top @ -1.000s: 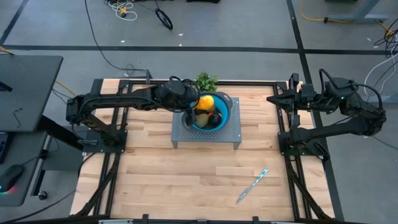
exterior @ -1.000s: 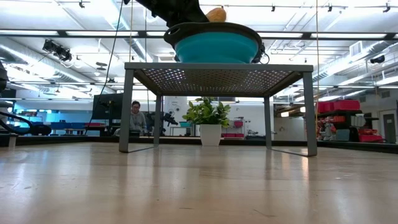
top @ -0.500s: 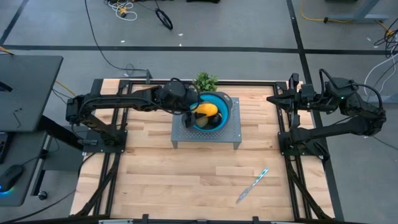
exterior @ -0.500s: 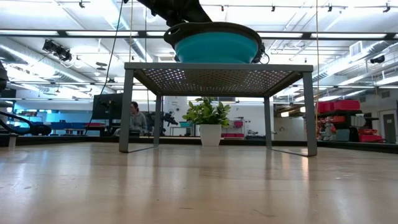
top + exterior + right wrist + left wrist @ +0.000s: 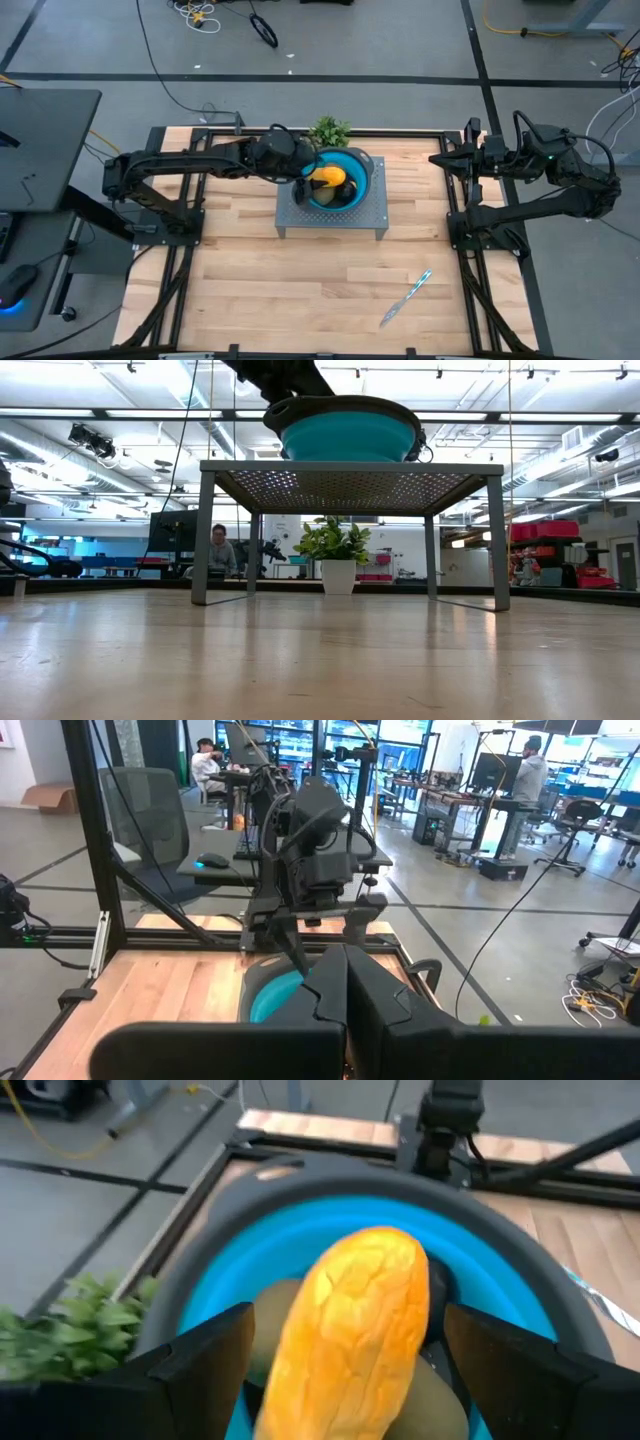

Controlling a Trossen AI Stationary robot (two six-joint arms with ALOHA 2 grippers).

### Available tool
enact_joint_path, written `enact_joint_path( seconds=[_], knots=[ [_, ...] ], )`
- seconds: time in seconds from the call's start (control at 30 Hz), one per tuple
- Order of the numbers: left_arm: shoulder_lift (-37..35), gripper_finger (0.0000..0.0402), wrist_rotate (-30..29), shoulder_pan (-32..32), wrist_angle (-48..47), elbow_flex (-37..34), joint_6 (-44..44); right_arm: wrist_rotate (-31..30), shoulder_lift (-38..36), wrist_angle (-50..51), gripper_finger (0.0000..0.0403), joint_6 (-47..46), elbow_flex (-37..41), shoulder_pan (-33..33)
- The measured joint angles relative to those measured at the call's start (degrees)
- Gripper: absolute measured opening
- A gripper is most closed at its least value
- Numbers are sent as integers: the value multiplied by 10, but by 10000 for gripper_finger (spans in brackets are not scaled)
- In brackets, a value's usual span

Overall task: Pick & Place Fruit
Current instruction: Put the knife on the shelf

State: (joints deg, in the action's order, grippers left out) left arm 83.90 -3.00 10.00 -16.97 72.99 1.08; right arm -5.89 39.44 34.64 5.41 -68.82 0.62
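Wooden planks of the table (image 5: 300,280) run bare across most of the near side, with only a silver knife (image 5: 406,297) with a light-blue handle lying well in front of and to the right of the grey perforated stand (image 5: 370,218). That stand sits toward the table's far edge on four legs, and the low view shows clear space beneath it. On its top rests a teal bowl (image 5: 362,186) with a dark rim, filling much of the platform. Inside lies the yellow-orange oblong fruit (image 5: 350,1340), resting on olive-brown pieces (image 5: 270,1315). The left gripper (image 5: 303,180) reaches to the bowl's left rim, its fingers (image 5: 200,1360) spread wide on either side of the oblong fruit, not closed on it. Just behind the stand, at the table's far edge, stands a green leafy plant sprig (image 5: 330,130). The right gripper (image 5: 447,158) waits well right of the stand, near the right edge; its fingers look closed together.
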Motion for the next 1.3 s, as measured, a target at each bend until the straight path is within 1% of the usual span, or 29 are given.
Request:
enact_joint_path(
  seconds=[0.1, 0.2, 0.3, 0.43, 0.7, 0.83, 1.03, 1.3],
  knots=[
    [-15, 334, -11, -3, 1, 0, 1, 0, 0, 0, 0, 0, 0, 0],
    [-30, 333, -18, -9, 1, 0, 27, 0, 0, 0, 0, 0, 0, 0],
    [-42, 327, -23, -18, 2, 1, 34, 0, 0, 0, 0, 0, 0, 0],
    [-49, 309, -44, -28, 0, 1, 16, 0, 0, 0, 0, 0, 0, 0],
    [-48, 269, -45, -29, -1, 1, 15, 0, 0, 0, 0, 0, 0, 0],
    [-48, 244, -33, -29, -1, 1, 16, 0, 0, 0, 0, 0, 0, 0],
    [-49, 195, -11, -29, 0, 1, 16, 0, 0, 0, 0, 0, 0, 0],
    [-48, 133, -9, -29, 2, 1, 17, 0, 0, 0, 0, 0, 0, 0]
  ],
)
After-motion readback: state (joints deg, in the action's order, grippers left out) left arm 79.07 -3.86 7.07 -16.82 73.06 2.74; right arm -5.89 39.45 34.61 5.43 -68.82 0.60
